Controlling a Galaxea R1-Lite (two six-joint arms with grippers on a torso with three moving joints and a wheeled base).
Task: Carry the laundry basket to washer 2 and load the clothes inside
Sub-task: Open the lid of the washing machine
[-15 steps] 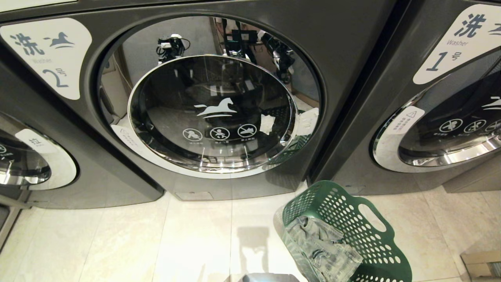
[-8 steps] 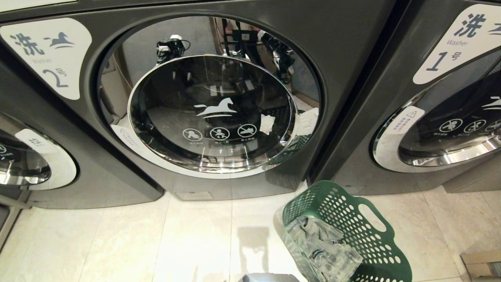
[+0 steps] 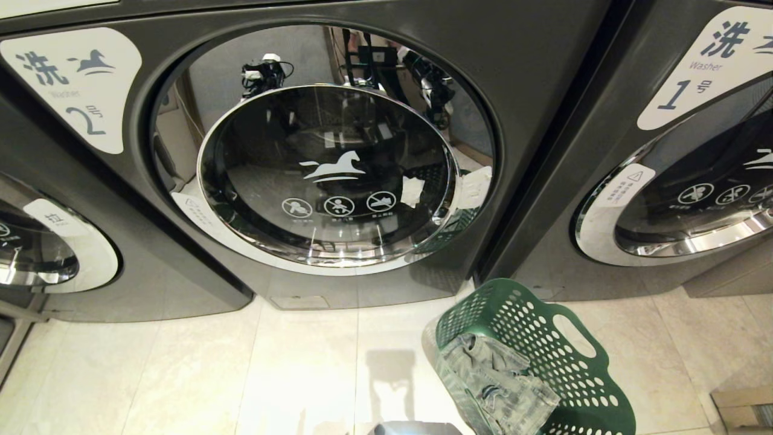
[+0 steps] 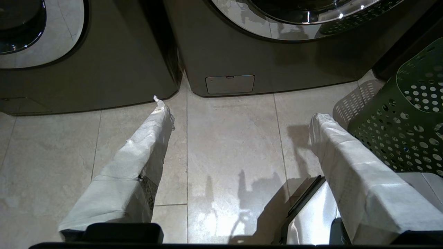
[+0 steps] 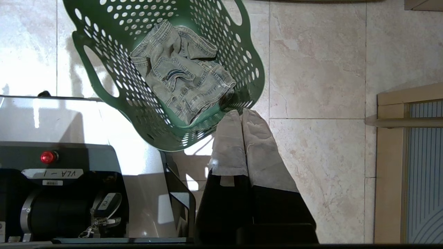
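Note:
Washer 2 (image 3: pixel 531 90) fills the head view, marked by its "2" label (image 3: pixel 78 84), and its round glass door (image 3: pixel 329 175) is closed. The green perforated laundry basket (image 3: pixel 543 338) stands on the tiles at the washer's lower right. Faded denim clothes (image 3: pixel 495 386) lie inside it. Neither gripper shows in the head view. My right gripper (image 5: pixel 239 112) is shut, fingertips at the near corner of the basket (image 5: pixel 138 103) rim, beside the clothes (image 5: pixel 180 76). My left gripper (image 4: pixel 238 109) hangs open over bare tiles, with the basket (image 4: pixel 408 114) to one side.
Washer 1 (image 3: pixel 694 199) stands to the right and another washer (image 3: pixel 36 254) to the left, both doors closed. My own base (image 5: pixel 69 121) sits close under the basket's rim. A wooden frame (image 5: pixel 408 155) is on the floor to the right.
The arm's reflection in washer 2's door glass has shifted slightly. The basket, clothes and door are as before.

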